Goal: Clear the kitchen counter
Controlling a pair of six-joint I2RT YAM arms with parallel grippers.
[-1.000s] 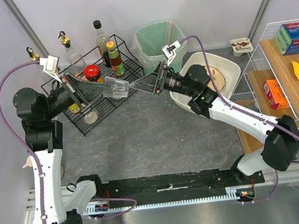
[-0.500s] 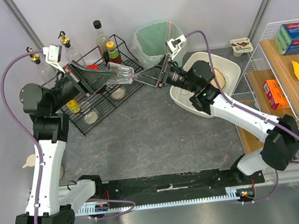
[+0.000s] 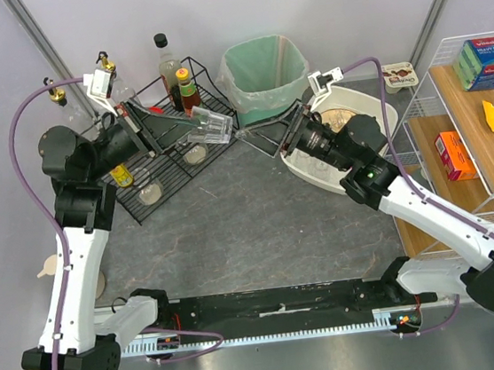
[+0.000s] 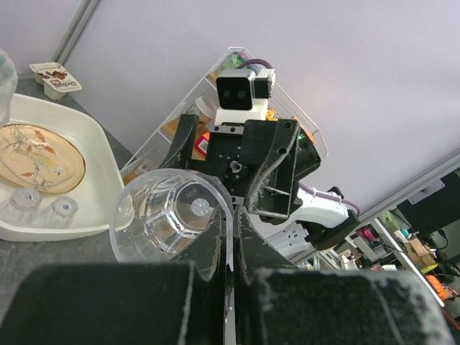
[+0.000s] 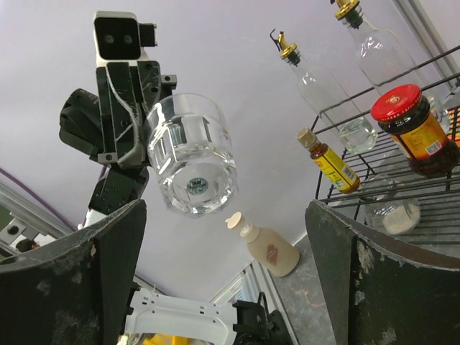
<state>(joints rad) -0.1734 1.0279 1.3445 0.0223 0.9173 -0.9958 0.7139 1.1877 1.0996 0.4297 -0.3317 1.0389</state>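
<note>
Dark grey, mottled like stone, flat and matt: the counter (image 3: 261, 228), filling the middle of the top view, with pale lilac walls (image 3: 342, 4) behind. At 10 o'clock on it, a black wire rack (image 3: 166, 163) of glass bottles (image 3: 168, 64) and a red-lidded jar (image 5: 415, 129). At 12, a bin (image 3: 263, 76) lined in green. At 2, a white rounded tub (image 3: 379, 109) with a plate (image 4: 37, 157) inside. At 3, a wooden shelf (image 3: 468, 128) framed in white wire. Above the rack's 3 o'clock end, a clear faceted glass (image 3: 209, 127), thick-based, tipped on its side, pinched at the rim by the left gripper (image 3: 191, 124). Near the glass's 4 o'clock, the right gripper (image 3: 258, 141), fingers (image 5: 72, 287) spread wide, holding nothing.
</note>
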